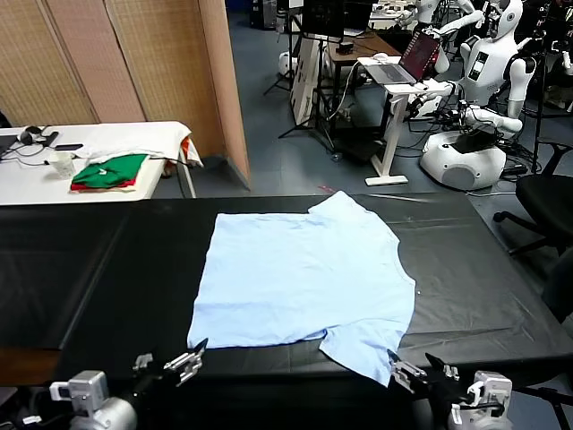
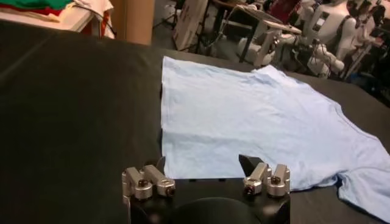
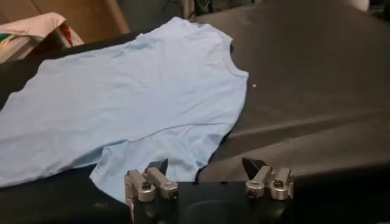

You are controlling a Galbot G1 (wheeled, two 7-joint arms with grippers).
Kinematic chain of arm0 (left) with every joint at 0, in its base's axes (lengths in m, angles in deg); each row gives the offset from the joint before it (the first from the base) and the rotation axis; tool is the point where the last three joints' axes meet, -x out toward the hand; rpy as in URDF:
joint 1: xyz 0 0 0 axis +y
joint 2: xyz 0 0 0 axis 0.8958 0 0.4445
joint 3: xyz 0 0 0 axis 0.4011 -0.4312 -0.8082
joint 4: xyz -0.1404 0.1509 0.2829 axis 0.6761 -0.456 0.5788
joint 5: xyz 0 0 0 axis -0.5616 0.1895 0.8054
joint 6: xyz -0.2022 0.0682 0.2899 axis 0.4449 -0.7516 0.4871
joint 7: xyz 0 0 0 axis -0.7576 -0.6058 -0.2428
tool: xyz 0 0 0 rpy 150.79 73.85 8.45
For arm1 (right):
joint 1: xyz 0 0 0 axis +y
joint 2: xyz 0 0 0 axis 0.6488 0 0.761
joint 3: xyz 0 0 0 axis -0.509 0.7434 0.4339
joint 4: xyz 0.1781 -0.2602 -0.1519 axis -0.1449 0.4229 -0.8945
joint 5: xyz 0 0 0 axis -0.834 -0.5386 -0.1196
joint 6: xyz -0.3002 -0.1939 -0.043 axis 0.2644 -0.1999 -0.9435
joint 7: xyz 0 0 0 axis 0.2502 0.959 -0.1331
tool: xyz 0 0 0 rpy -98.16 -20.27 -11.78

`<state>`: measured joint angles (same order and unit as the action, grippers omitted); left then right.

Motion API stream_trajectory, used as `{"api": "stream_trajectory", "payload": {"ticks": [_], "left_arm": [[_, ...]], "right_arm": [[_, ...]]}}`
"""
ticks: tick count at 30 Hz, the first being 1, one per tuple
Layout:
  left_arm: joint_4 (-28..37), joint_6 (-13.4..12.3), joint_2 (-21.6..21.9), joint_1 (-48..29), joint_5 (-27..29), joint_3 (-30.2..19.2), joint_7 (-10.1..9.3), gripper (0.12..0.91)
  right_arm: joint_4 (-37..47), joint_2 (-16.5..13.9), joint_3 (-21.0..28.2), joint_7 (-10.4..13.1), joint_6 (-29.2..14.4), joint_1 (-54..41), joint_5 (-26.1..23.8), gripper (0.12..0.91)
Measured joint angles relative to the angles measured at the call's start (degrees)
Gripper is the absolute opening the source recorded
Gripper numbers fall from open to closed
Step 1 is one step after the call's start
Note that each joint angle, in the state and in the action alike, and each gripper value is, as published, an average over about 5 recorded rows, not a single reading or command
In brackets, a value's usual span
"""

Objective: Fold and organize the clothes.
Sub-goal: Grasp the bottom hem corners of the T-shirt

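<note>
Hovering with jaws spread wide, left gripper (image 1: pixel 192 358) and right gripper (image 1: pixel 414 372) at near table (image 1: pixel 89 269) edge, T-shirt (image 1: pixel 300 278) lying flat between and beyond them, perhaps risking bunching cloth if pinching too deep.

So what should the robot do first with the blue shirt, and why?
Probably reach the right tool forward to pinch the near sleeve. The shirt lies flat and unfolded on the black table, both tools are open and hold nothing, and that sleeve lies just in front of the right tool. The left tool waits near the shirt's hem corner.
</note>
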<state>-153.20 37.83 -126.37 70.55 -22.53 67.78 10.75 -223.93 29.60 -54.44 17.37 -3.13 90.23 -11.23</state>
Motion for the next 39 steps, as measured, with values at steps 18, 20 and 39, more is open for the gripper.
{"api": "stream_trajectory", "payload": {"ticks": [18,20,39], "left_arm": [[7.5,-2.3,-2.7,-2.5,0.7,-1.5,0.15,0.888],[8.0,-2.3,-2.8,-2.7,1.1,-1.6,0.44,0.84],[10.2,-3.0,-4.2,-3.7,4.5,-3.7,1.48,0.271]], "right_arm": [[2.0,1.1,3.7,0.5,-1.8,-0.8,-1.8,0.906],[2.2,1.1,3.7,0.5,-1.9,-0.9,-1.7,0.884],[2.2,1.4,3.8,0.8,-2.1,0.1,-1.8,0.142]]}}
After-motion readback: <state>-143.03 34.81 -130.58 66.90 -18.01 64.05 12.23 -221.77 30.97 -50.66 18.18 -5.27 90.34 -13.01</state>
